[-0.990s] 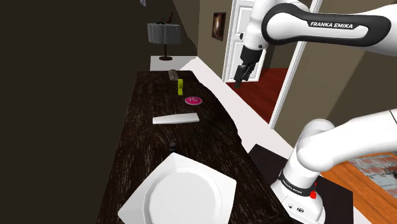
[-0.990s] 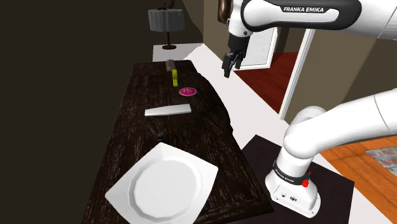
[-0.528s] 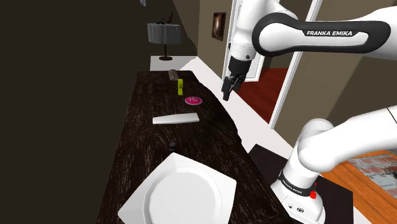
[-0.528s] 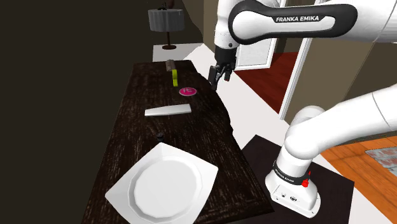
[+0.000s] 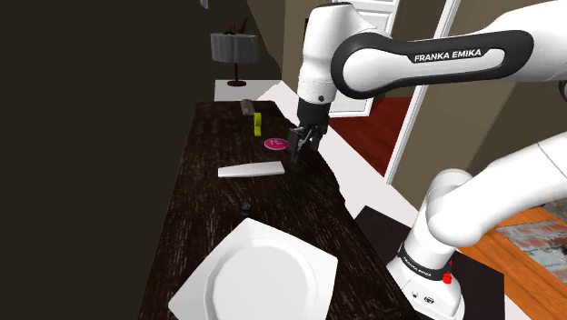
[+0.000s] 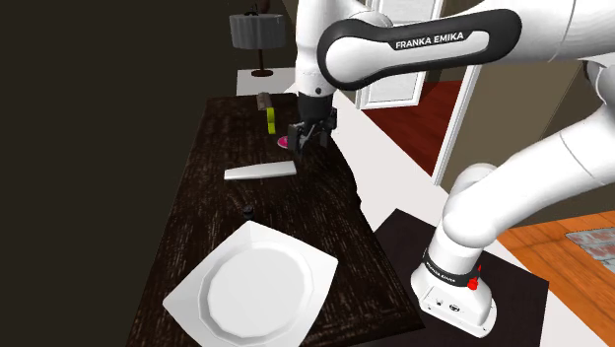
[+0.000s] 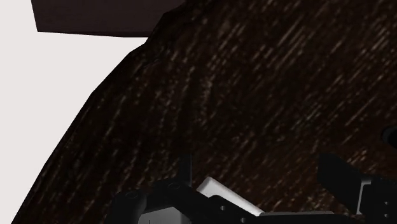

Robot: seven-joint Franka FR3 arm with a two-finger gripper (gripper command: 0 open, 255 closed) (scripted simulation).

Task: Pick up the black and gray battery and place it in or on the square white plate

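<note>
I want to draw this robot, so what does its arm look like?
The arm is white and rounded like fat tubes, with dark joints and a black band lettered FRANKA EMIKA in white. Its jaws are all black. Near its foot sit a black ring and a red button.

The battery (image 5: 245, 208), well apart from the jaws, is too small to show its colours. The pink disc (image 6: 284, 144) sits partly behind the jaws, which also cover part of the white bar (image 7: 219, 193). The plate (image 5: 304, 255) runs off the picture's edge.
</note>
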